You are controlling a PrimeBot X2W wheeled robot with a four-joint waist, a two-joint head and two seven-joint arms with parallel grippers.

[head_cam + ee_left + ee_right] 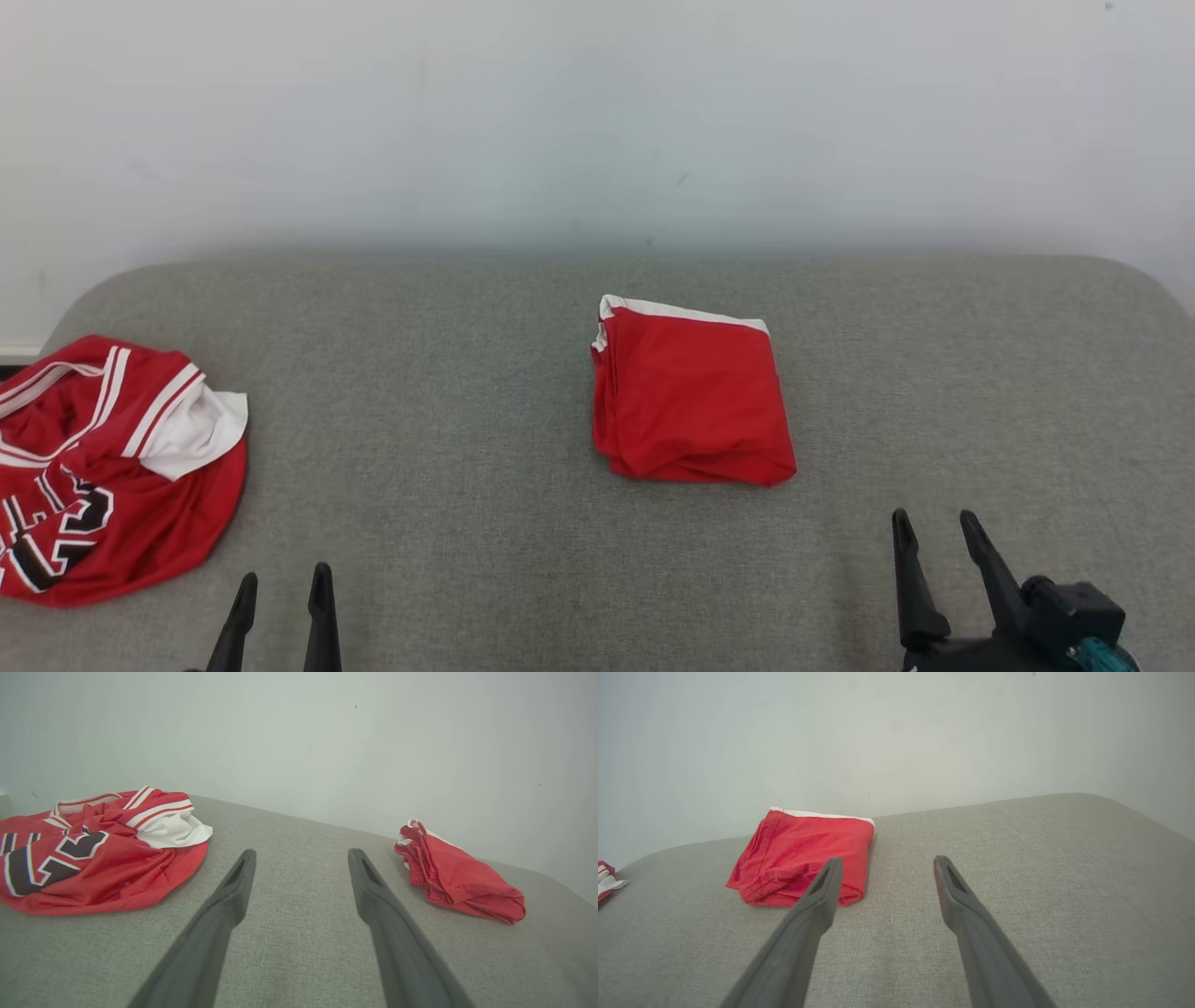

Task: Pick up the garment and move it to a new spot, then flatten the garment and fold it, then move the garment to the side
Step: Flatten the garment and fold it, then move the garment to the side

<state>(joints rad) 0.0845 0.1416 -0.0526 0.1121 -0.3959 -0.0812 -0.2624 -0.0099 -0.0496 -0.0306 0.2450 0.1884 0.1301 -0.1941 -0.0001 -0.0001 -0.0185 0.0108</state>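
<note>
The folded red garment (693, 397) lies flat near the middle of the grey padded surface (448, 439), toward its far edge. A crumpled red jersey (103, 467) sits at the left edge. The left gripper (286, 571) and right gripper (933, 513) hover at the near edge, both spread wide and empty, apart from the cloth

**Cloth on cloth, matt all round**

The folded red garment (695, 401) is showing as thin, soft cloth. The jersey (103, 476) is looking finely textured. The grey padded surface (448, 420) is showing a coarse matt weave. The left gripper (302, 856) and right gripper (887, 861) are showing fingers (219, 914) of dark matt plastic.
</note>
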